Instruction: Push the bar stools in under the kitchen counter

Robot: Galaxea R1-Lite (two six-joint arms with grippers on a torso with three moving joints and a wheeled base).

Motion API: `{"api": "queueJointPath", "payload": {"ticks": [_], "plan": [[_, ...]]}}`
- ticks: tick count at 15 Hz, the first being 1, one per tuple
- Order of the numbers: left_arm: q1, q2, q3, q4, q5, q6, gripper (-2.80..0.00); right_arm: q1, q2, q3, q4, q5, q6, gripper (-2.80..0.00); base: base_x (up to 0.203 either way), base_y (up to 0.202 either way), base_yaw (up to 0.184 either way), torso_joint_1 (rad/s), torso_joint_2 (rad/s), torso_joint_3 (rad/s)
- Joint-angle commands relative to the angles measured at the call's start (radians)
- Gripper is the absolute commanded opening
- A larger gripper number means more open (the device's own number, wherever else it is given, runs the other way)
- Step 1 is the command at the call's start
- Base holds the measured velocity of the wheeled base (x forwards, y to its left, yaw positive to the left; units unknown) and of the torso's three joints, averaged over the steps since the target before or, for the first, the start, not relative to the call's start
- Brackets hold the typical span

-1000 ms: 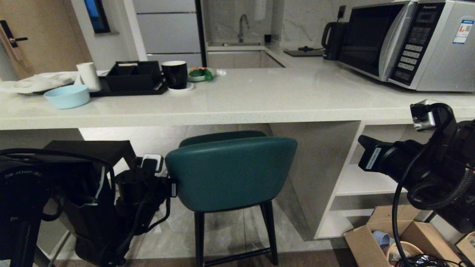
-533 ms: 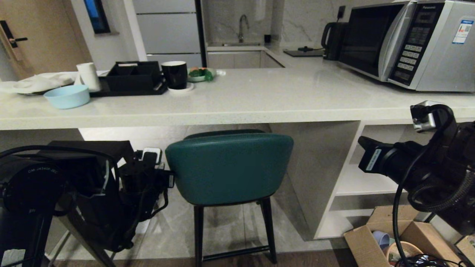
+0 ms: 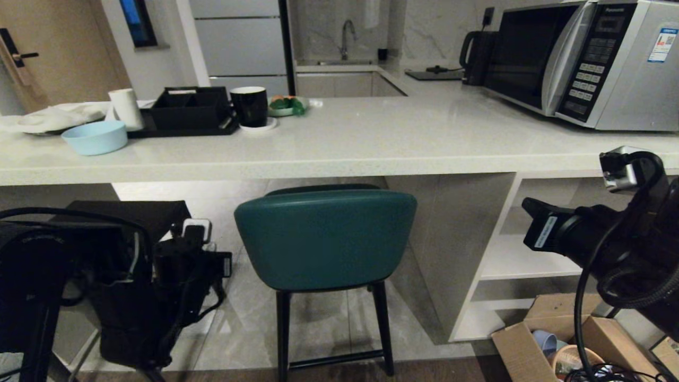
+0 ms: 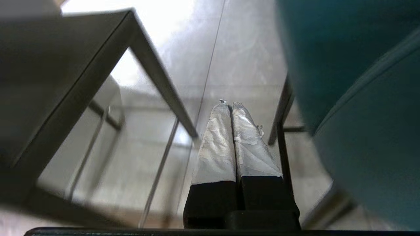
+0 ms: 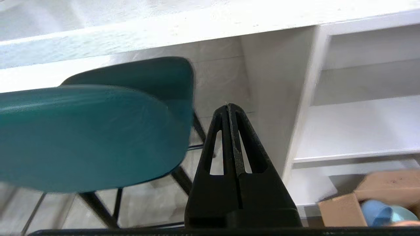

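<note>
Left tool (image 4: 232, 105): silver-wrapped fingers pressed shut on nothing, low in the lower left of the head view, hanging in the gap between the two stools and touching neither. Close to its left, a boxy dark grey leather stool with square legs (image 3: 127, 212), largely hidden behind the left arm, so no telling how far under it sits. Close to its right, the rounded teal stool with thin black legs (image 3: 324, 239), centre of the frame, backrest just below the front edge of the long glossy off-white stone-look desk (image 3: 371, 143), seat seemingly part-way beneath the slab. Right tool (image 5: 228, 106): black fingers closed and empty too, held at the right edge of the frame, clear of the teal backrest and in front of the white open shelving (image 3: 530, 260). Probably between pushes, with the grey stool likely next. To do it well: keep the fingers shut as a blunt pusher, set them flat against the middle of the backrest rather than a corner, press level and straight toward the desk so the legs slide without twisting or tipping, go slowly, and stop before the backrest meets the slab edge. Mind the open cardboard box (image 3: 536, 339) at lower right.
</note>
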Motion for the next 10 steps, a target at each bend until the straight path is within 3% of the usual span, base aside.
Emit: {"api": "queueJointPath", "payload": {"ticks": [1,4,7,9,10], "plan": [[0.026,-0.115,0.087,-0.008,-0.013,-0.026,-2.80,-0.030,-0.017,0.001,-0.003,-0.003,0.000,-2.80,0.000,0.000,0.000,0.000,0.00,0.000],[0.038,-0.390,0.208,-0.008,-0.076,-0.068,-2.80,-0.086,-0.117,0.021,0.050,-0.002,-0.002,-2.80,0.000,0.000,0.000,0.000,0.00,0.000],[0.036,-0.709,0.273,0.022,-0.102,-0.054,-2.80,-0.090,-0.340,0.050,0.172,0.000,-0.044,-2.80,0.000,0.000,0.000,0.000,0.00,0.000],[0.021,-0.971,0.275,0.175,-0.109,-0.046,-2.80,-0.115,-0.512,0.060,0.294,0.001,-0.078,-2.80,0.000,0.000,0.000,0.000,0.00,0.000],[0.006,-1.116,0.257,0.305,-0.111,-0.044,-2.80,-0.149,-0.592,0.064,0.342,0.002,-0.094,-2.80,0.000,0.000,0.000,0.000,0.00,0.000]]}}
